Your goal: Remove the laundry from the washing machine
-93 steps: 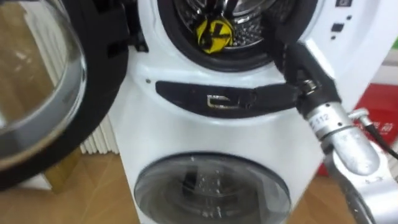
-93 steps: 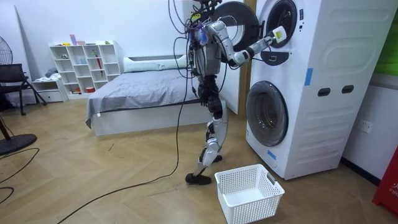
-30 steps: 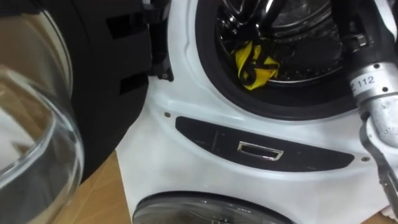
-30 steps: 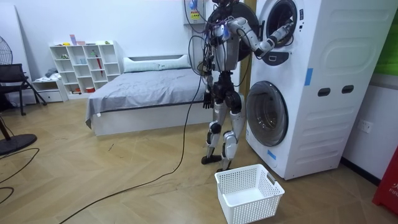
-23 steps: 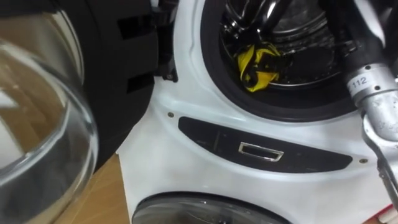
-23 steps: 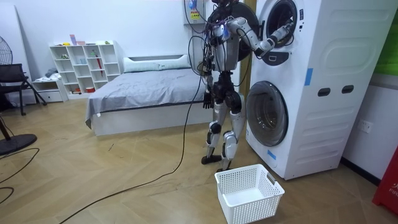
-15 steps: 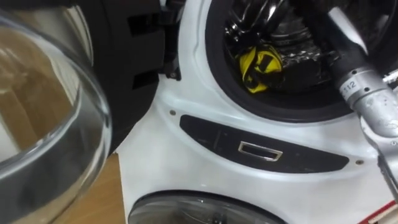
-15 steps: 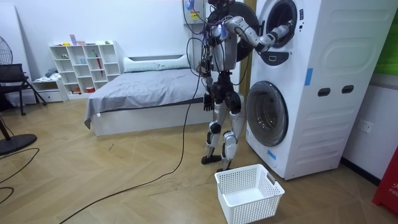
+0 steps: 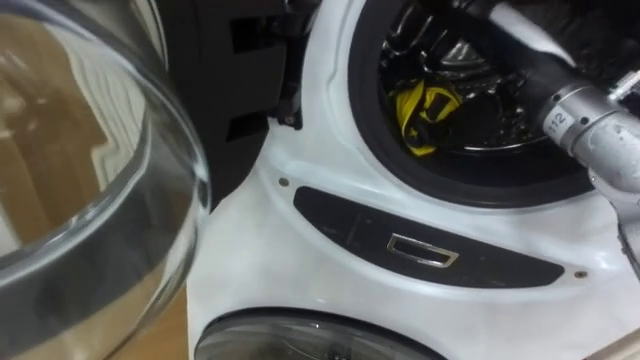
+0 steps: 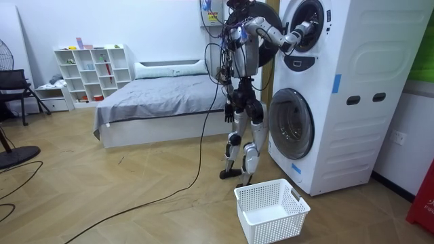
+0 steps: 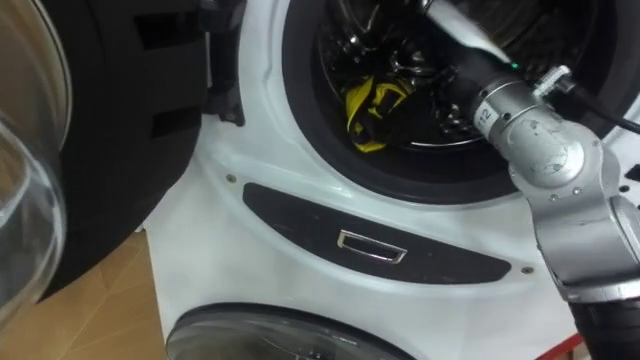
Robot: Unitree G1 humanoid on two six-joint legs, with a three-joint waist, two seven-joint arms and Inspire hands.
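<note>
Reach step: right hand (image 10: pixel 301 31) is pushed into drum (image 9: pixel 480 112); finger state cannot be told. Yellow cloth (image 9: pixel 422 108), seemingly below fingers, is to be grasped next.

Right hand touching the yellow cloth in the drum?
Cannot tell. Room view puts the right hand inside the drum; neither eye view shows contact or gap with the yellow cloth.

Silver rounded forearm (image 11: pixel 545 150); black wrist section; white numbered label; cables at back.
</note>
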